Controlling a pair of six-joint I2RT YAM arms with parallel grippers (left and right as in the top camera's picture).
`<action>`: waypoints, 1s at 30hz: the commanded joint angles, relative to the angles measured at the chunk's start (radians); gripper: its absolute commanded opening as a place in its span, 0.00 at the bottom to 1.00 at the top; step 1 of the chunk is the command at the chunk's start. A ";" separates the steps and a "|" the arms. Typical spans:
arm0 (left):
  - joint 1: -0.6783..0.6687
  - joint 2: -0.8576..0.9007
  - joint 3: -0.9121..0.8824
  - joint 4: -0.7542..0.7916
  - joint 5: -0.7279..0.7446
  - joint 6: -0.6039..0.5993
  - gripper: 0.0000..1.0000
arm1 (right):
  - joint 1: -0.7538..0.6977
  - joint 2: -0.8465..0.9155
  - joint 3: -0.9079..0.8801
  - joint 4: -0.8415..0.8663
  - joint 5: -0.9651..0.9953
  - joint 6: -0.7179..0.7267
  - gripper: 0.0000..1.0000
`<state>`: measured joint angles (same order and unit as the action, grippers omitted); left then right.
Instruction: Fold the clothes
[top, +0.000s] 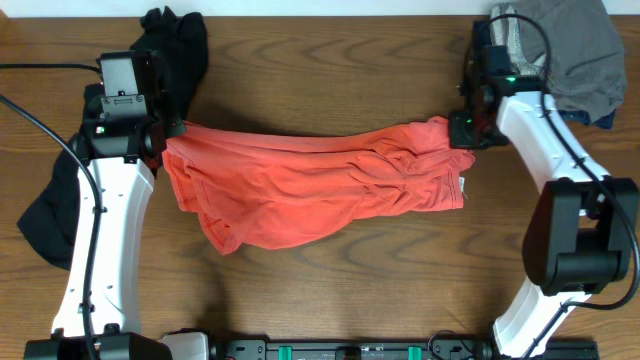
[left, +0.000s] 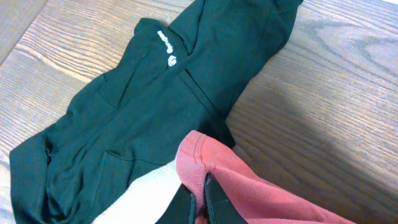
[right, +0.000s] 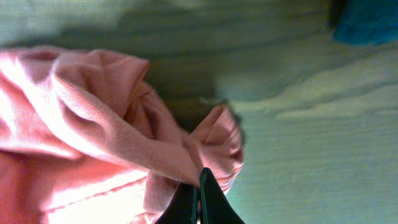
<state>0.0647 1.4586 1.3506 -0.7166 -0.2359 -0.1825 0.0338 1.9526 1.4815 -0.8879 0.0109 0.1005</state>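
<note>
Pinching one end of red shirt (top: 320, 190): L gripper (left: 200, 198) fingers clamped on its hem at 9 o'clock, R gripper (right: 199, 198) fingers closed empty over a bunched corner at 3 o'clock. Shirt lies rumpled across table (top: 330, 300) ctr, spread btwn the two. Black garment (left: 124, 112) at 10 o'clock by L arm, touching shirt edge. Grey clothes pile (top: 575, 45) at 1 o'clock behind R arm.

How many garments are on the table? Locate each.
3 for sure: orange shirt mid-table, black garment at left, partly under the left arm, gray garment at the far-right corner. Dark blue fabric beneath it may be a fourth.
</note>
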 joint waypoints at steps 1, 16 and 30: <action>0.004 -0.005 0.008 0.001 -0.019 0.006 0.06 | -0.027 -0.019 0.020 0.011 -0.095 -0.050 0.25; 0.004 -0.005 0.008 0.008 -0.019 0.006 0.06 | 0.069 -0.037 0.235 -0.151 -0.277 -0.205 0.59; 0.004 -0.005 0.008 0.007 -0.019 0.006 0.06 | 0.187 -0.016 -0.002 -0.048 -0.262 -0.214 0.49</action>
<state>0.0647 1.4586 1.3506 -0.7124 -0.2359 -0.1825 0.2096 1.9347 1.5211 -0.9504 -0.2398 -0.0986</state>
